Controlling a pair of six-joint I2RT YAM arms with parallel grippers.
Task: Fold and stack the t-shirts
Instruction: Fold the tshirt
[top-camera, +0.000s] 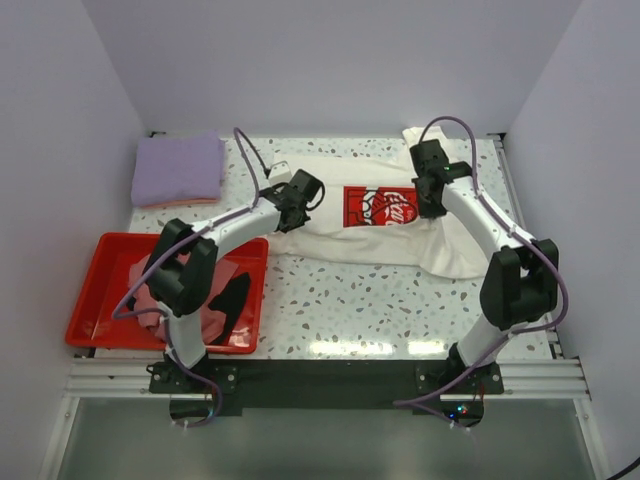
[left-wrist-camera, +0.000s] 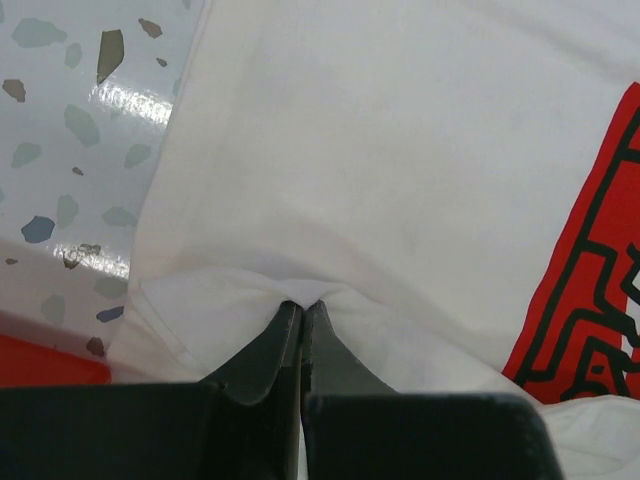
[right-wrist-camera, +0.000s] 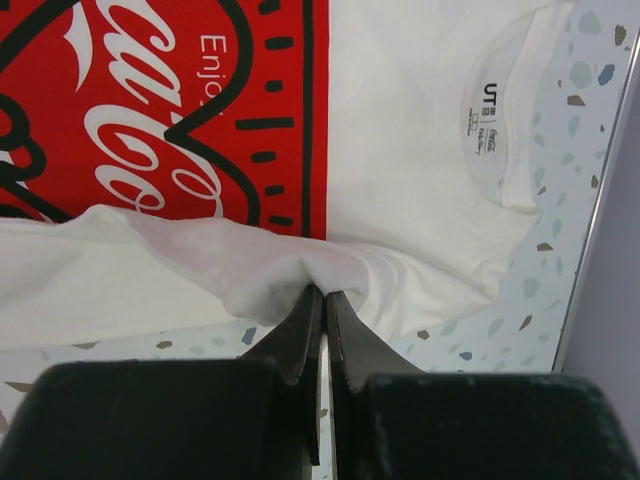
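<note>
Closest to each wrist camera are the black fingers of the left gripper (left-wrist-camera: 302, 305) and the right gripper (right-wrist-camera: 322, 292). Each pair is pressed almost flat together, with a small peak of white cloth pinched at the tips. Both hold the cream-white cotton t-shirt with a red rectangular chest print (top-camera: 330, 243), which lies print-up on the speckled terrazzo tabletop (top-camera: 380, 310) and stretches from one gripper to the other. The left gripper nips the end away from the collar, with bare tabletop just to its left. The right gripper nips a fold near the shoulder, with the red print (right-wrist-camera: 150, 100) just ahead and left of it and the collar label (right-wrist-camera: 490, 115) ahead to its right.

From the way the cloth tents and wrinkles at each pinch, the shirt looks light and limp. It will likely sag between the two holds and drag, so edges and corners are the sensible places to grip. Both bites look thin and could slip.

Off to the left of the left gripper lie a folded lavender t-shirt (top-camera: 178, 170) and a red plastic tray (top-camera: 90, 290) holding a pink tee (top-camera: 150, 298) and a black tee (top-camera: 233, 300).
</note>
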